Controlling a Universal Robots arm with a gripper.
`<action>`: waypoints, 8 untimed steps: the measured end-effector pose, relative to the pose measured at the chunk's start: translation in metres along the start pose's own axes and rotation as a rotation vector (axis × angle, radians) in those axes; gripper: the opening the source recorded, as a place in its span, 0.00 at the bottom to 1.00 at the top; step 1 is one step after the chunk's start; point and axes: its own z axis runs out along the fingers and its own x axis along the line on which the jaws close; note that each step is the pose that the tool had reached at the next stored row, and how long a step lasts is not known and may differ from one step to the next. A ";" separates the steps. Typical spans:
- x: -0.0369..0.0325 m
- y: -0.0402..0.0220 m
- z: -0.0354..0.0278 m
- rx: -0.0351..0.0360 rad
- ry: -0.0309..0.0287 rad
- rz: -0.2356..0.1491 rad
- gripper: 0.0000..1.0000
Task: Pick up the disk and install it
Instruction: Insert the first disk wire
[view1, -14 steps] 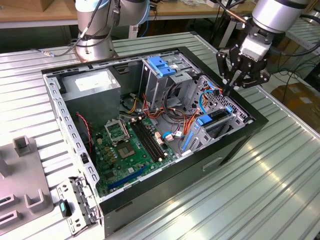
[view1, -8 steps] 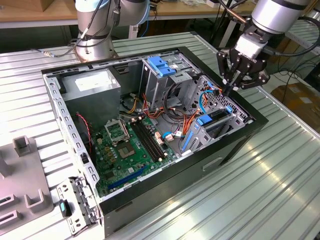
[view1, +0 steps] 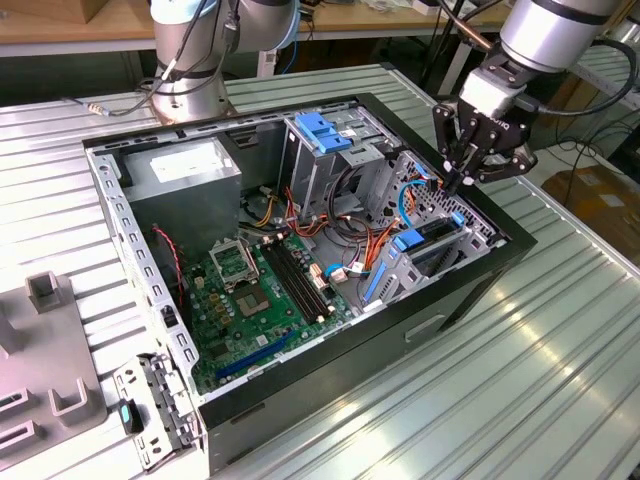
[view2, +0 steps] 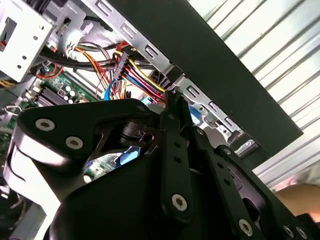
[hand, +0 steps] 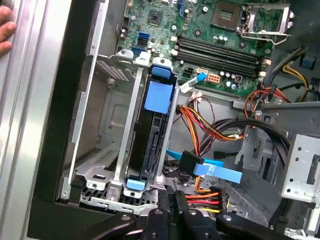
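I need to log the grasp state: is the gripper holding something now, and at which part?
Something small is held between the fingertips. The gripper hangs almost shut on it above the case's corner; the disk already sits on edge in its bay.

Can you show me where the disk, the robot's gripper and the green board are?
disk (hand: 152, 132): first wrist view, dark edge between its blue rails.
gripper (view1: 462, 182): exterior view, between its fingertips.
green board (view1: 250, 300): exterior view, bare middle.
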 end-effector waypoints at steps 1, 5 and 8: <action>0.0005 0.0007 0.0002 0.0000 0.0001 0.001 0.16; 0.0018 0.0091 0.0002 0.0000 0.0002 0.001 0.16; 0.0025 0.0166 0.0002 0.0001 0.0001 0.001 0.16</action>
